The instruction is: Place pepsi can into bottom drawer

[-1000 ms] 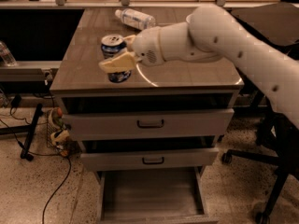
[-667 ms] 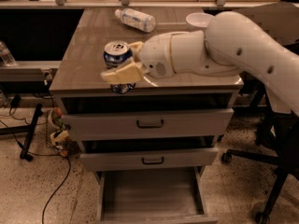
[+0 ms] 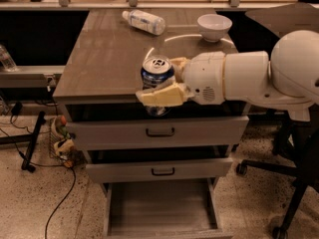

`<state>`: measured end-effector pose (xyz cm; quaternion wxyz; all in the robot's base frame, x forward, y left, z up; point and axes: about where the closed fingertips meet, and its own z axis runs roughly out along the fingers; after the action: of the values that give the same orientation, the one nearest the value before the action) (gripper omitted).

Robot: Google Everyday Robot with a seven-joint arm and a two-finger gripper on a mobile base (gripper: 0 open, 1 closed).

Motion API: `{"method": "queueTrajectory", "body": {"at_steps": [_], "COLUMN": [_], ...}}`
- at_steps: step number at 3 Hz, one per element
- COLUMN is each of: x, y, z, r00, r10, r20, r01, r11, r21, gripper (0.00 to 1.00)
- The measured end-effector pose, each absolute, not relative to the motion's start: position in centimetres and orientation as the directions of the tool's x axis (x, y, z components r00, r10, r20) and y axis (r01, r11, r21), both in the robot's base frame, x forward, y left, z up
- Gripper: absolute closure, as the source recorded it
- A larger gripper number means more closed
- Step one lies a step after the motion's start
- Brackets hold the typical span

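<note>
My gripper (image 3: 162, 81) is shut on the pepsi can (image 3: 157, 78), a dark-blue can with a silver top and pull tab. I hold it upright in the air at the front edge of the cabinet top (image 3: 104, 63), above the drawers. One cream finger (image 3: 162, 95) crosses the can's front; the other is behind it. The bottom drawer (image 3: 162, 205) is pulled out below, a wide shallow tray with a plain floor and nothing in it. My white arm reaches in from the right.
A clear plastic bottle (image 3: 144, 21) lies on its side at the back of the top. A white bowl (image 3: 214, 26) stands at the back right. The two upper drawers (image 3: 159, 132) with black handles are closed. Cables and a chair base are on the floor.
The can has come forward and to the right with my gripper, from over the cabinet top to its front edge. The arm has swung toward the front.
</note>
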<state>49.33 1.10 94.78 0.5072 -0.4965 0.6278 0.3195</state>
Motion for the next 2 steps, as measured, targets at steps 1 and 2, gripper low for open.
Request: {"method": "queueTrajectory", "body": {"at_steps": [1,2], "x": [49.0,47.8], "y": [1.3,-0.3], "z": [92.7,86.6], "r00": [0.03,0.026], "r10": [-0.267,-0.274], "r20": [-0.963,-0.961], "r01": [-0.964,-0.982], "r11": [0.248,0.173], "r21": [-0.098,-0.076], "gripper": [1.0,1.0]}}
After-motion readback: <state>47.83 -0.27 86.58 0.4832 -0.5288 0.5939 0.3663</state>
